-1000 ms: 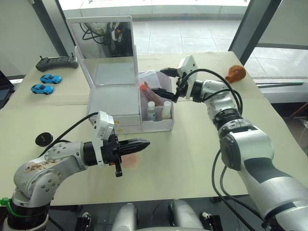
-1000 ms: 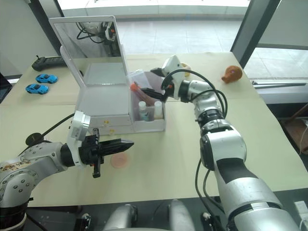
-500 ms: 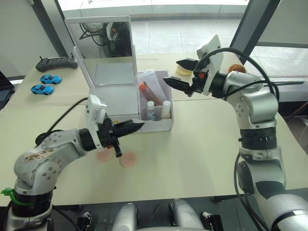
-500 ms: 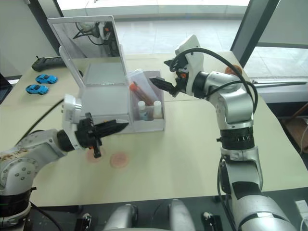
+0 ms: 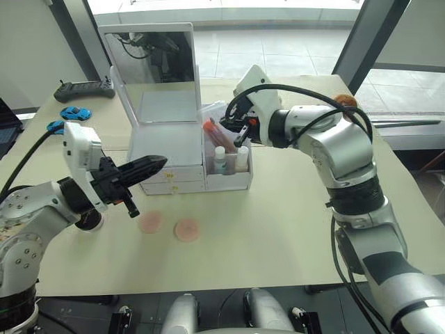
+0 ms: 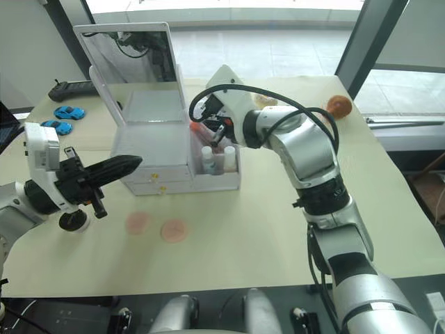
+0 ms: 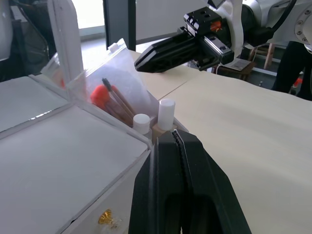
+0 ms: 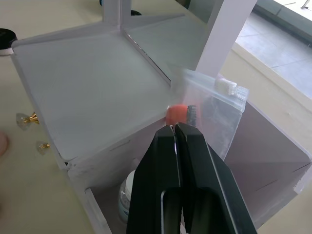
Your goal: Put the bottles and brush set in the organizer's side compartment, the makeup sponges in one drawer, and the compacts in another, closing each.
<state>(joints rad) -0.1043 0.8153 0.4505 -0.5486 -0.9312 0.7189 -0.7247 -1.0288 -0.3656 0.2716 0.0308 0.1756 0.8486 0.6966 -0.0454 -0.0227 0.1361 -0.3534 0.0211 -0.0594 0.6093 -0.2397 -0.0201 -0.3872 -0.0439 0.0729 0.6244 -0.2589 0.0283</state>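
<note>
hovering over the side compartment (image 5: 228,174) rim, right gripper (image 5: 229,125) fingers together, left gripper (image 5: 154,164) fingers pressed together beside drawers, makeup sponges (image 5: 168,226) on open desk (image 5: 278,223)

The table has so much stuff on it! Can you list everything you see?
organizer: one, white, mirror lid up, middle of table.
side compartment: one, translucent, on the organizer's right.
bottles: two, white caps, standing in the side compartment.
brush set: one, clear pouch with orange-pink brushes, in the side compartment.
makeup sponges: two, pink, on the table before the drawers.
compact: one, black, near the left gripper.
toy cars: two, blue, far left.
controller: one, black, far left.
brown toy: one, far right.
left gripper: black, jaws shut, before the drawers.
right gripper: black, jaws shut, over the side compartment.
</note>
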